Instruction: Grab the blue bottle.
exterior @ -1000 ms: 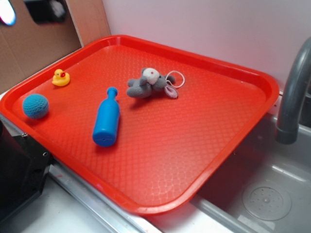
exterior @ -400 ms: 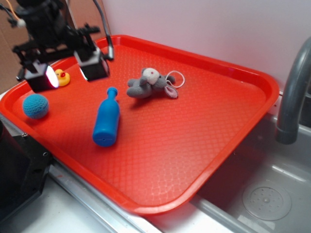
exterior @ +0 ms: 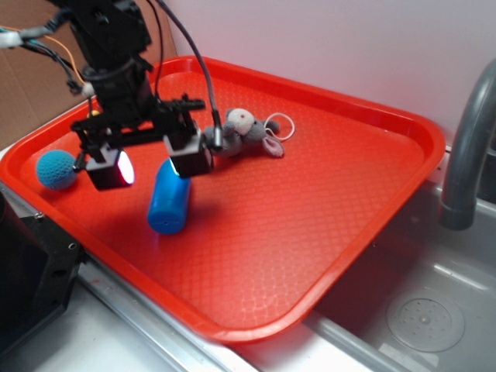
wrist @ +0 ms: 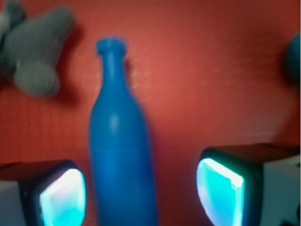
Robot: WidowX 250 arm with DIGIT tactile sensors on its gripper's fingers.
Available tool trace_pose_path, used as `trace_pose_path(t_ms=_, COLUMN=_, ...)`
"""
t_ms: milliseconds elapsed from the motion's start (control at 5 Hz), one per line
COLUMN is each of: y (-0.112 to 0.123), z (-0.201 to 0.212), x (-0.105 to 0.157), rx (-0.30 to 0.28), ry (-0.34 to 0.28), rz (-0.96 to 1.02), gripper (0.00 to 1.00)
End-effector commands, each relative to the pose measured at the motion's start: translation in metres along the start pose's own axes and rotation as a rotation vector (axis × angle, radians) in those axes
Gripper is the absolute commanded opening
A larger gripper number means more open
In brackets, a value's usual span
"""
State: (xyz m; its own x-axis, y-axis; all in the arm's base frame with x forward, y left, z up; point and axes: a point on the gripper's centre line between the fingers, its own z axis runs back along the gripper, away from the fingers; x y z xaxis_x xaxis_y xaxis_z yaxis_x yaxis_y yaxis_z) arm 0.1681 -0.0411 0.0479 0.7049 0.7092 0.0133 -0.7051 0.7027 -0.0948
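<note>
Surface: a red plastic tray point(exterior: 333, 232) with a fine diamond-textured floor and a raised rim; everything I work with lies on it.
Surroundings: the tray sits over the edge of a grey metal sink point(exterior: 422, 318) with a round drain; a grey faucet point(exterior: 469, 147) curves up at the right; a plain pale wall runs behind, and brown cardboard stands at the far left.
My gripper point(exterior: 151, 165): spread wide, both fingers apart with nothing between them clamped; I hold nothing.
My fingers point(wrist: 221, 188): their pads glow cyan in the wrist view, one at each lower corner, flanking the bottle's body without touching it.
Blue bottle point(wrist: 120, 155): lies on its side on the tray floor, directly beneath me, neck and knob top pointing away from my wrist camera; its base end shows below my fingers in the exterior view point(exterior: 169, 208).
Plush toy point(exterior: 244, 133): grey, lying just beyond the bottle's neck, apart from it.
Crocheted ball point(exterior: 56, 169): teal, near the tray's left rim, well clear of the bottle.
</note>
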Motion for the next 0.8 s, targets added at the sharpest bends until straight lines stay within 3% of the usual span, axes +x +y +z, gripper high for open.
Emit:
trace_pose_path(t_ms=0, y=-0.007, z=-0.022, x=0.002, rx=0.056, ry=-0.021, rz=0.033, gripper=1.0)
trace_pose_path(t_ms=200, y=-0.006, z=-0.032, x=0.002, rx=0.131, ry=-0.014, rz=0.095, gripper=0.0)
trace_pose_path(t_ms=600, y=-0.006, z=0.002, x=0.009, rx=0.111, ry=-0.049, rz=0.013, gripper=0.0)
